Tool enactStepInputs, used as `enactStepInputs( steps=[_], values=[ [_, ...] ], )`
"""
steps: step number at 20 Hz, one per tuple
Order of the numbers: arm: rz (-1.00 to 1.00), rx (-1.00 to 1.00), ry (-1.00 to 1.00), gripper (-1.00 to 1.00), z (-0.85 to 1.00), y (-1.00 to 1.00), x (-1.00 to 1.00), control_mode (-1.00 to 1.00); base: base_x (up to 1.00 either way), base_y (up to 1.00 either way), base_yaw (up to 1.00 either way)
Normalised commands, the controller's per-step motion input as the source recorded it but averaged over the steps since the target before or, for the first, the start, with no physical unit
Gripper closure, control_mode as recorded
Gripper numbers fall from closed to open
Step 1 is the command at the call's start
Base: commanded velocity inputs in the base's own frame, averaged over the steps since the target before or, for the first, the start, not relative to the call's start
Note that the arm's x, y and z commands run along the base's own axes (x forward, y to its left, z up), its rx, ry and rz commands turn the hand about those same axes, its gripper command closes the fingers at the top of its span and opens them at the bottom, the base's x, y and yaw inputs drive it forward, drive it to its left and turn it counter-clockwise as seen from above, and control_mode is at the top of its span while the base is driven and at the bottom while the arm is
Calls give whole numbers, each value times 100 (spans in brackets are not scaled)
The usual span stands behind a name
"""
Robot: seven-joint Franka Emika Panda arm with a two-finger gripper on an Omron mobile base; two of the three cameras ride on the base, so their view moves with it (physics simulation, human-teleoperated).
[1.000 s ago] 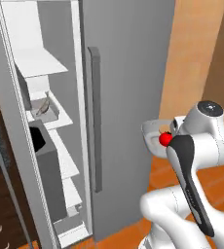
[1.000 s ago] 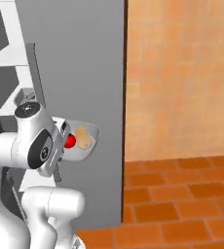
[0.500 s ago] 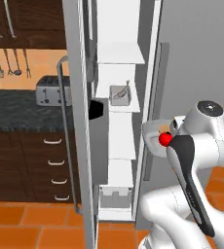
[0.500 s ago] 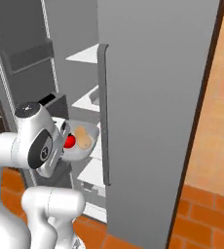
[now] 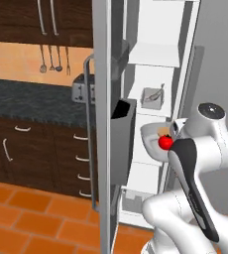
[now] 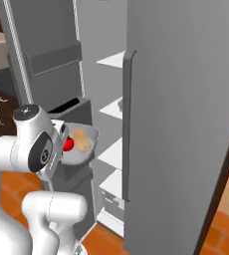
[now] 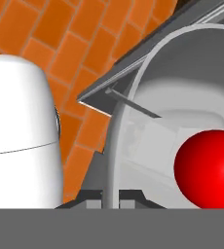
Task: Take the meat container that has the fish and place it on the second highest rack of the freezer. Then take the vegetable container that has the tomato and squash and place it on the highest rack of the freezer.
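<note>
Cabinets: at 9 o'clock in my left base view I am seeing dark wooden drawers under a dark counter, with utensils hanging above on the wall.
Freezer: it is standing open; its grey door is showing me its edge, with a dark door bin just to the right of it.
Highest rack: the white shelf at 12 o'clock is carrying nothing that I can see.
Second highest rack: the tray with the fish is resting on it, just above the middle of the view.
Vegetable container: I am holding it in front of the open freezer, at about 3 o'clock from the door bin, lower than both upper racks.
Tomato: it is lying inside the container, close to the wrist; in the hand view it is filling the 4 o'clock corner.
Squash: in the right base view it is lying just to the right of the tomato, touching it.
Gripper: the fingers are pinching narrowly on the thin rim of the container, at 6 o'clock in the hand view.
Floor: orange tiles are running under the base.
</note>
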Motion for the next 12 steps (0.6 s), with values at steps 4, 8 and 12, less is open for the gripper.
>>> enactStepInputs(
  steps=[4,8,12],
  values=[
    [0,0,0,100,0,0,0,100,55,-26,20],
    [0,0,0,100,0,0,0,100,55,-21,16],
    [0,0,0,100,0,0,0,100,47,0,0]
  ],
)
